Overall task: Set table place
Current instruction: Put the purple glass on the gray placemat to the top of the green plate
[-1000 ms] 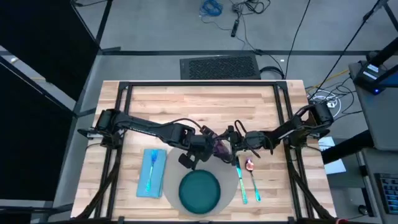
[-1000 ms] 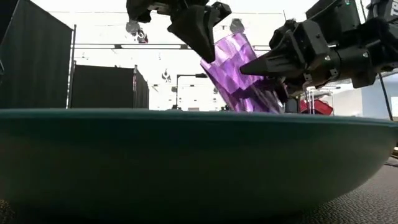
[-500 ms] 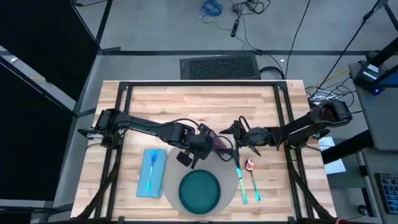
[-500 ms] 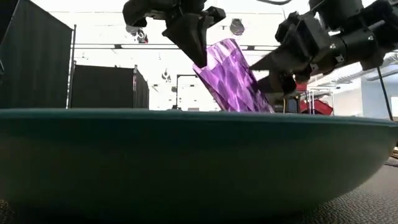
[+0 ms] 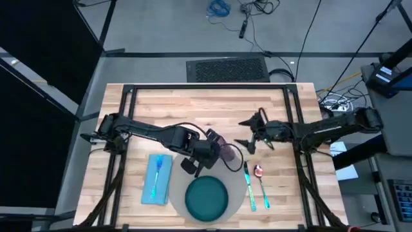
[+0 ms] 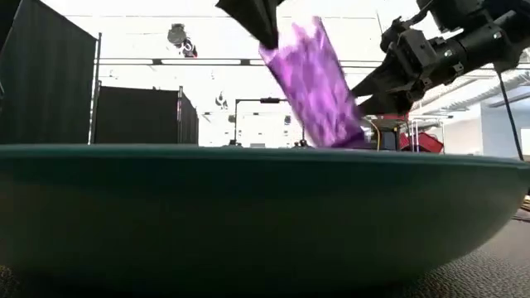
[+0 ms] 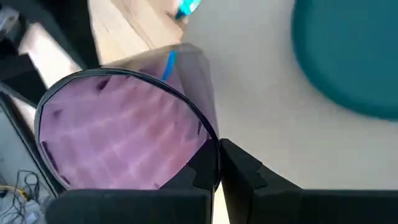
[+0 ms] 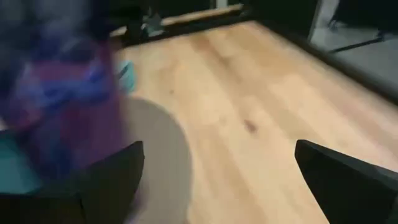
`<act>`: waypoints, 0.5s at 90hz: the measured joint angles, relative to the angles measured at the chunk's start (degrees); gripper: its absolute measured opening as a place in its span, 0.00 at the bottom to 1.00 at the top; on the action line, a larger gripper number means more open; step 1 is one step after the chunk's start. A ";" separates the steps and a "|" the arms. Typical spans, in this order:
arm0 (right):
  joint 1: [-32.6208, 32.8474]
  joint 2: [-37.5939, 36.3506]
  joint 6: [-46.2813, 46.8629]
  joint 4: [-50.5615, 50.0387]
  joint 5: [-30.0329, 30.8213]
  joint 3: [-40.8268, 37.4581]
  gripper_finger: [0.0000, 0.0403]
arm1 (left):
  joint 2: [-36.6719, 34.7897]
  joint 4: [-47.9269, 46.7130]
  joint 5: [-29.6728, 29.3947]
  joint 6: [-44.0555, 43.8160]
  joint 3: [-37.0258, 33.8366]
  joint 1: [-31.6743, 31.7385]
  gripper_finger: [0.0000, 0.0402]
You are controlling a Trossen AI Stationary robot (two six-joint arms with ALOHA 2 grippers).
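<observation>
A translucent purple cup (image 5: 226,153) stands tilted over the far right part of the round grey mat (image 5: 177,187), with my left gripper (image 5: 211,154) shut on it. In the low view the cup (image 6: 315,83) leans behind the teal plate (image 6: 248,215). My right gripper (image 5: 246,133) hovers open just right of the cup, touching nothing; its wrist view shows its fingers far apart (image 8: 217,180). The teal plate (image 5: 206,198) lies on the mat. A light-blue napkin (image 5: 156,178) with a teal fork lies to the mat's left. A knife (image 5: 249,187) and a spoon (image 5: 261,183) lie to its right. My left gripper holds the cup by its rim (image 7: 213,144), one finger inside the mouth and one (image 7: 244,169) outside the wall. The fingers come from above and from the table's left. The cup is tilted below them; whether its base touches the mat, I cannot tell.
Bare wooden table (image 5: 193,106) stretches across the far half, inside a black frame (image 5: 209,86). The knife and spoon lie close under my right arm. Cables and a dark floor mat lie beyond the far edge.
My right gripper has drawn back from the cup toward the table's right edge. My left gripper has kept hold of the cup and raised it, and the cup now stands higher and steeper in the low view.
</observation>
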 joint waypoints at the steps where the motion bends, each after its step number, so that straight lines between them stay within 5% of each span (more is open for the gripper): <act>1: -0.30 -0.65 -0.14 -0.30 0.00 0.00 0.99 | 0.00 -0.10 0.58 -0.06 0.16 -0.04 0.00; 21: -4.68 -10.76 -0.98 -1.03 -0.50 0.00 0.99 | 1.45 -1.08 2.87 0.83 0.39 0.14 0.00; 45: -5.15 -14.01 -5.44 0.34 -0.44 0.00 0.99 | 7.54 -3.50 2.32 5.20 1.72 0.79 0.00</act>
